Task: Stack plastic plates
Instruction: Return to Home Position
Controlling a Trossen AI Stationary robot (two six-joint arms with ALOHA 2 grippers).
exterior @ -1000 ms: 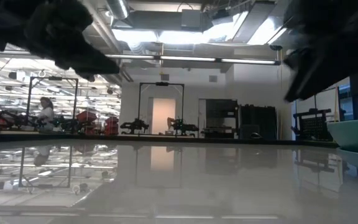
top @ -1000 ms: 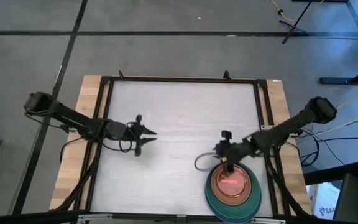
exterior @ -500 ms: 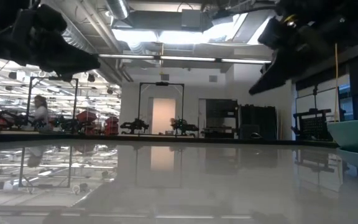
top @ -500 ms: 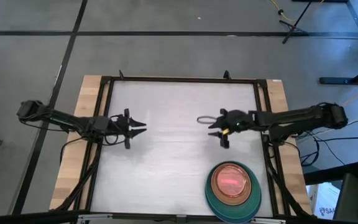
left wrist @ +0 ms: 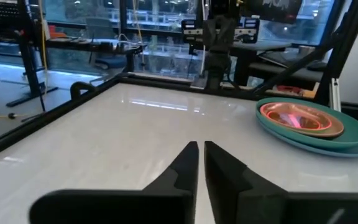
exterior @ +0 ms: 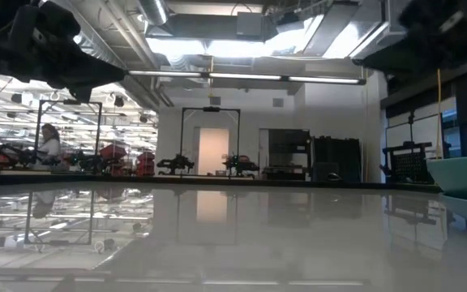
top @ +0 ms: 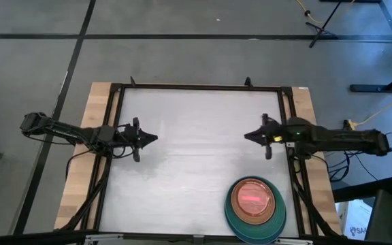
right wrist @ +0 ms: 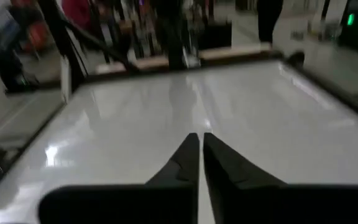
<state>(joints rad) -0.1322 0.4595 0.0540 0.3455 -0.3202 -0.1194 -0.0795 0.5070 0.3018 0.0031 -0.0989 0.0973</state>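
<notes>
At lower right, the plastic plates [top: 254, 204] are sitting stacked on the desk [top: 196, 136]; the left claw [top: 150, 139] and right claw [top: 250, 135] are hovering closed and empty, so stacking is seemingly done.

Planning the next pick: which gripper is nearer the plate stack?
Right. The right gripper is on the same side as the plate stack, apart from it; the left gripper, across the table.
</notes>
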